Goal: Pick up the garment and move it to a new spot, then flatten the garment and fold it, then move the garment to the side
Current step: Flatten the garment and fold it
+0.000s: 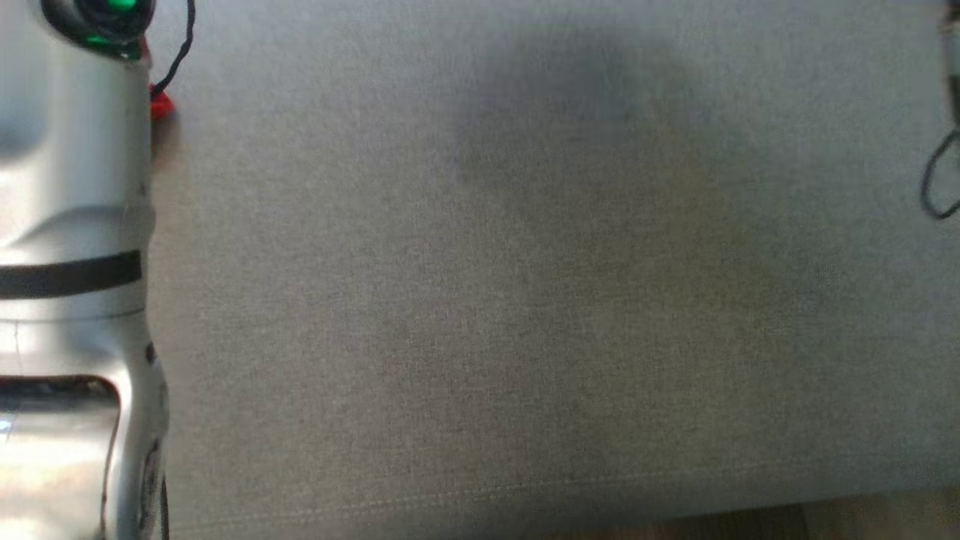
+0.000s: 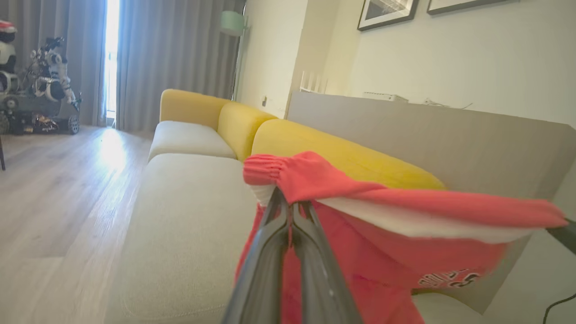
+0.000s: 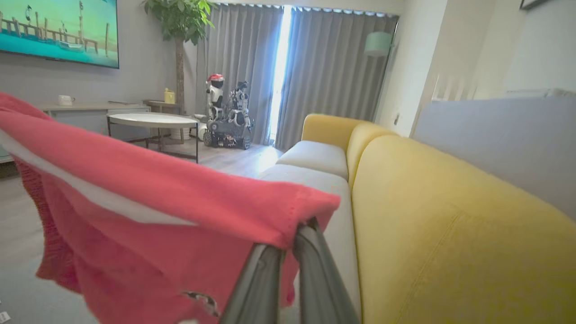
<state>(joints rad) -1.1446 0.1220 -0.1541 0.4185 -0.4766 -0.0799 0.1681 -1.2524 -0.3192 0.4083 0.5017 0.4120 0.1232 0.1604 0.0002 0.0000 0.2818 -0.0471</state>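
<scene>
**Garment held aloft over the sofa.** A coral-red knit garment with a white band (image 2: 387, 252) hangs stretched in the air between the robot's two arms. It is above the pale grey seat cushion (image 2: 189, 234) of a sofa with a mustard-yellow backrest (image 2: 360, 157).

The left jaws are pressed together on a gathered, ribbed red edge of the cloth, and the long dark fingers (image 2: 265, 270) meet with only fabric between them. The right jaws are likewise closed on the opposite corner. In the right wrist view the cloth drapes over their tips and sags away to that view's left.

White block lettering with a dark outline (image 2: 450, 279) runs across the hanging front, but it is cut off by folds and too blurred to read. A smaller scrap of print (image 3: 202, 299) near the right fingers (image 3: 315, 279) is equally illegible.

In the head view, the pale left forearm (image 1: 75, 225) stands at the left edge over grey woven upholstery (image 1: 525, 300), with a dab of red (image 1: 160, 105) beside it. A flat grey panel (image 2: 450, 135) stands behind the sofa. A wall screen showing a cartoon pier (image 3: 58, 31) hangs across the room.
</scene>
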